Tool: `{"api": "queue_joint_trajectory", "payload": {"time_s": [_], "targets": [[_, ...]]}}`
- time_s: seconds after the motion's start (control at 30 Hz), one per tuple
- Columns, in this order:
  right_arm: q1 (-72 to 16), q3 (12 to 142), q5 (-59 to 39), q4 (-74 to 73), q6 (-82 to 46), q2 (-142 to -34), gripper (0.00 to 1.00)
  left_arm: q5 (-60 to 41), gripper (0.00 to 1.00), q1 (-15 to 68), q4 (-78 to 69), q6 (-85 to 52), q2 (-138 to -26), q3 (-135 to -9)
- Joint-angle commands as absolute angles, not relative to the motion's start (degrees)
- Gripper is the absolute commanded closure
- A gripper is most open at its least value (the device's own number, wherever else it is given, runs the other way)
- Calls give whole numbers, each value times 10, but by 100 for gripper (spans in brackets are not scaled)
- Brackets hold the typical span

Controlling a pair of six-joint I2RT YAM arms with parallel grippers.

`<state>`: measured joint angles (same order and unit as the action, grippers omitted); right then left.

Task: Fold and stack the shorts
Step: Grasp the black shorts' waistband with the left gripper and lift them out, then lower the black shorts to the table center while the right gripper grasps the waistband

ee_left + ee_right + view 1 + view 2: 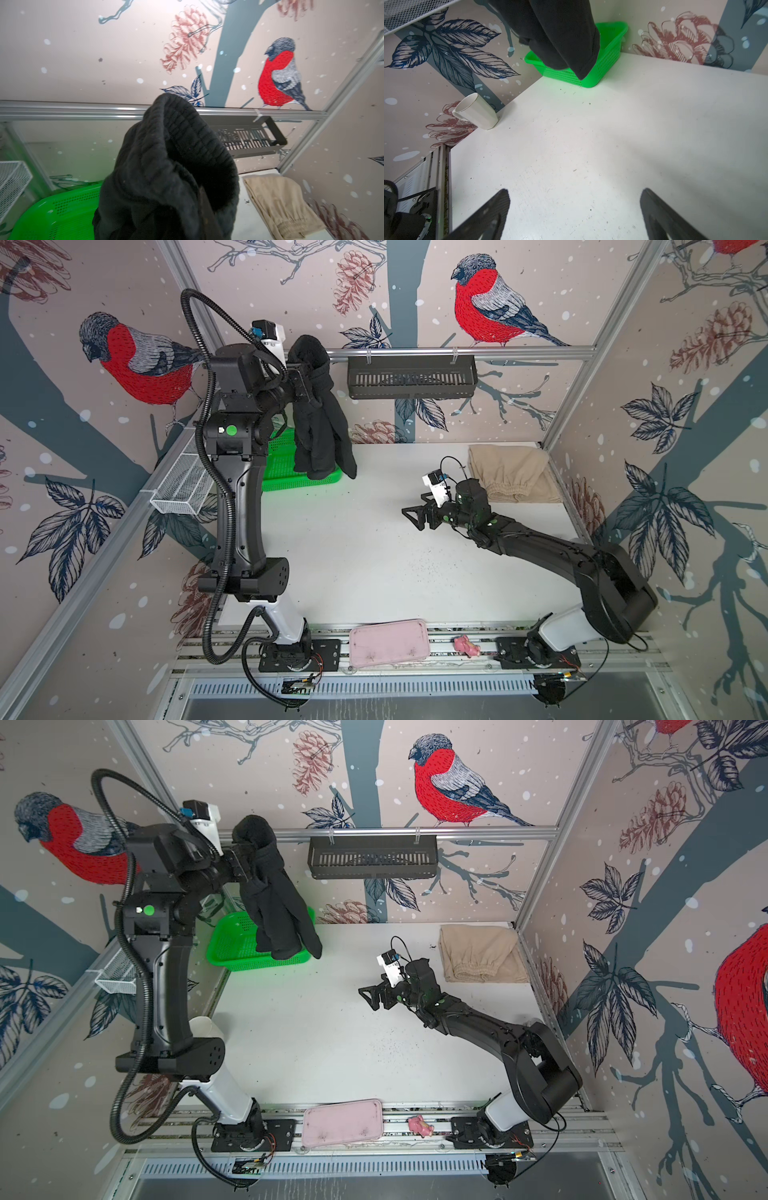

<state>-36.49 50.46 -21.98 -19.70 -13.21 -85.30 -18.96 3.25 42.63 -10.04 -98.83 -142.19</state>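
Observation:
The black shorts (320, 414) (278, 898) hang in the air at the back left, bunched at the waistband, with my left gripper (305, 379) (245, 863) shut on them high above the table. Their legs dangle down to the green basket (286, 472) (232, 944). In the left wrist view the black shorts (170, 176) fill the middle and hide the fingers. The beige shorts (513, 472) (482, 952) (282, 205) lie folded at the table's back right corner. My right gripper (413, 516) (370, 996) (575, 207) stands open over bare table near the middle, nothing between its fingers.
A black slotted shelf (411, 373) hangs on the back rail. A white mesh bin (183, 485) is fixed to the left wall. A white mug (475, 111) stands at the table's left edge. A pink tray (388, 643) and a small pink rag (467, 645) lie on the front rail.

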Motion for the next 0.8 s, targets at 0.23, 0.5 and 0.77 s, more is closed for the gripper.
{"api": "queue_joint_trajectory", "payload": {"time_s": [0.23,0.5,0.77], "targets": [[-337,492,-178,-149,-96,-761,1,-361,100,101,329,-171,-922,-1302],[-334,476,-166,-62,-68,-721,0,-343,100,117,198,-176,-858,-947],[-391,514,-131,-27,-33,-785,0,-340,100,128,95,-188,-858,-736]]}}
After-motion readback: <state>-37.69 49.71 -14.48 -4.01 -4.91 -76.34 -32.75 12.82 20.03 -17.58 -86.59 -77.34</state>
